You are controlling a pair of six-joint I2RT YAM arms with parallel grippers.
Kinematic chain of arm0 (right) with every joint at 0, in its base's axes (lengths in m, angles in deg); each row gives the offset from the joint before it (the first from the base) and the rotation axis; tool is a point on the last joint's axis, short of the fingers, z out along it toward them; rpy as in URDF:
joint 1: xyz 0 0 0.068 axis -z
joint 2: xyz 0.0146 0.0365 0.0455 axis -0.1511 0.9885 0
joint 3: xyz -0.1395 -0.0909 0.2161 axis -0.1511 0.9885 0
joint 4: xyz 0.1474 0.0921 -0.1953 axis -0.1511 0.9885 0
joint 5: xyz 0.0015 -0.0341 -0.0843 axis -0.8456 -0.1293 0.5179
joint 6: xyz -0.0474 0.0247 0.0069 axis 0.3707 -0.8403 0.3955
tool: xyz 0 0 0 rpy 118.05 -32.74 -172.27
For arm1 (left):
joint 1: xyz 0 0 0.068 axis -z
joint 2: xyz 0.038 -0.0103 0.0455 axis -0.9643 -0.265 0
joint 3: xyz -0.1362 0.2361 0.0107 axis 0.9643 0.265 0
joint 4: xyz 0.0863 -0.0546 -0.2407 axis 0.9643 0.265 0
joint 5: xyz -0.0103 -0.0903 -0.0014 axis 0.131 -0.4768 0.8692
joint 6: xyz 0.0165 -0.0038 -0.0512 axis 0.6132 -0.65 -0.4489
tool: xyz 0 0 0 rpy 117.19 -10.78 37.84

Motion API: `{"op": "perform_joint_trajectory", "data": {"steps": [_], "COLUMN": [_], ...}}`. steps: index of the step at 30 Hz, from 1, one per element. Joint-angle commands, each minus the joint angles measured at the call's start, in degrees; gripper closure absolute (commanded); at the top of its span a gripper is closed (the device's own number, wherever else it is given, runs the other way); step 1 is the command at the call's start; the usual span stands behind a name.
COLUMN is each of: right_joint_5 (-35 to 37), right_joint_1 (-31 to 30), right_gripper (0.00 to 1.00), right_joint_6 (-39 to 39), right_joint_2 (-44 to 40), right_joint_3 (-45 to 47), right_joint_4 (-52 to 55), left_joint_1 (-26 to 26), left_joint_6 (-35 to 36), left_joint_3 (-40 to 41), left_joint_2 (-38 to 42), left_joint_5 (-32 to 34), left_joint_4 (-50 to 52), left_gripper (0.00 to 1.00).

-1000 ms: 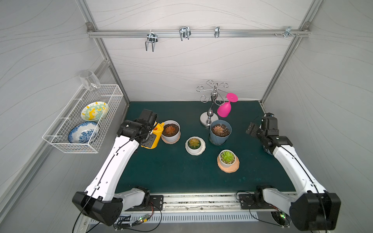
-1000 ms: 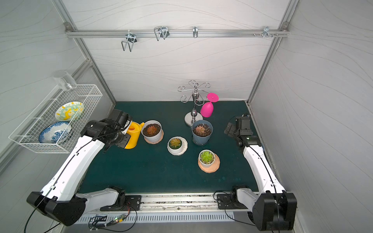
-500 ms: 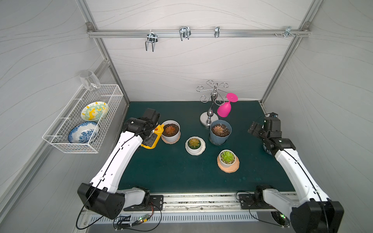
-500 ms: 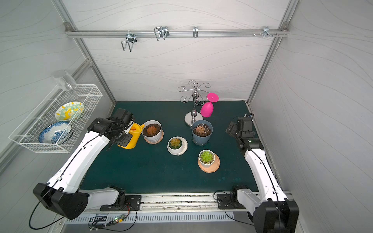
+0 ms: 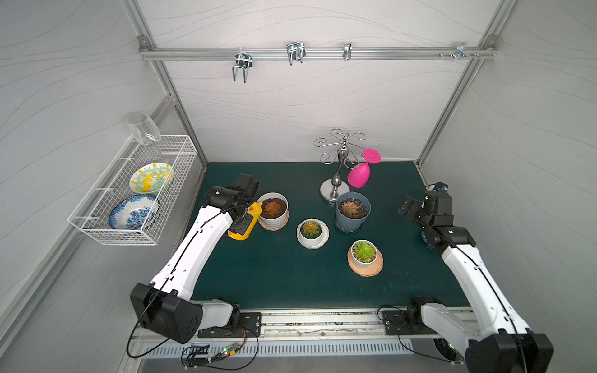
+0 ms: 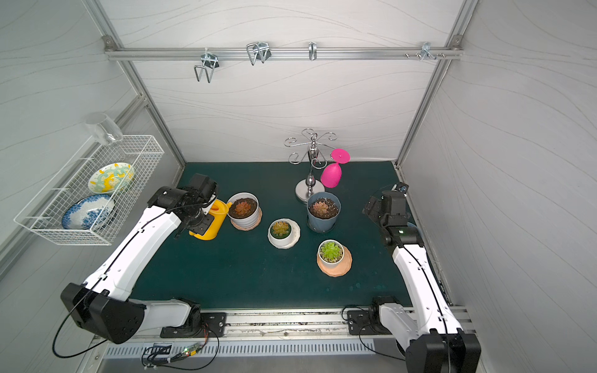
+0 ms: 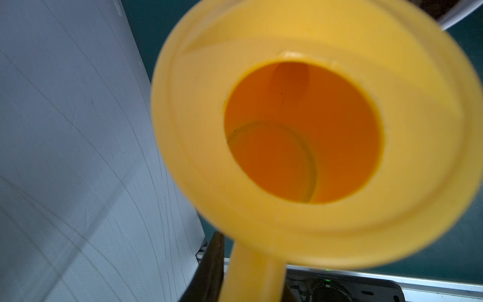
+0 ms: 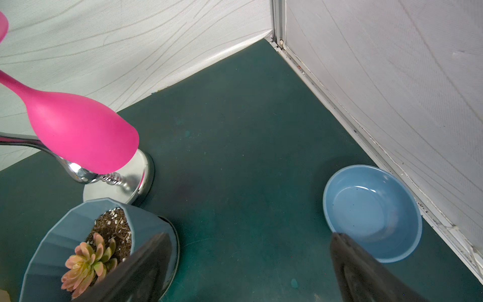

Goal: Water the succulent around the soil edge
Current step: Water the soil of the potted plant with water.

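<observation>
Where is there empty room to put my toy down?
The widest bare patch of the dark green mat runs between the white pot on the white saucer and the front metal rail. Another lies between the faceted blue pot and the shallow blue bowl. It's crowded around the yellow plastic watering can and the ribbed white pot.

Left gripper (image 5: pixel 243 222) holds a yellow watering can (image 5: pixel 239 235), spout just beside a white succulent pot (image 5: pixel 274 219) on the table (image 5: pixel 274 277).
</observation>
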Motion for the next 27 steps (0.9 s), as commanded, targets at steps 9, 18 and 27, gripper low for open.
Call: {"op": "perform_joint_trajectory", "data": {"steps": [9, 18, 27], "right_joint_5": [1.0, 1.4, 1.6], "right_joint_1": [0.3, 0.3, 0.3], "right_gripper": [0.01, 0.01, 0.01], "right_joint_6": [-0.8, -0.9, -1.0], "right_joint_2": [-0.6, -0.6, -0.5], "right_joint_3": [-0.2, -0.2, -0.1], "right_joint_4": [-0.6, -0.3, -0.4], "left_joint_1": [-0.3, -0.1, 1.4], "left_joint_6": [-0.9, -1.5, -3.0], "left_joint_3": [2.0, 3.2, 4.1], "left_joint_2": [5.2, 6.8, 7.7], "left_joint_5": [-0.3, -2.1, -4.1], "left_joint_4": [0.2, 2.3, 4.6], "left_gripper": [1.00, 1.00, 1.00]}}
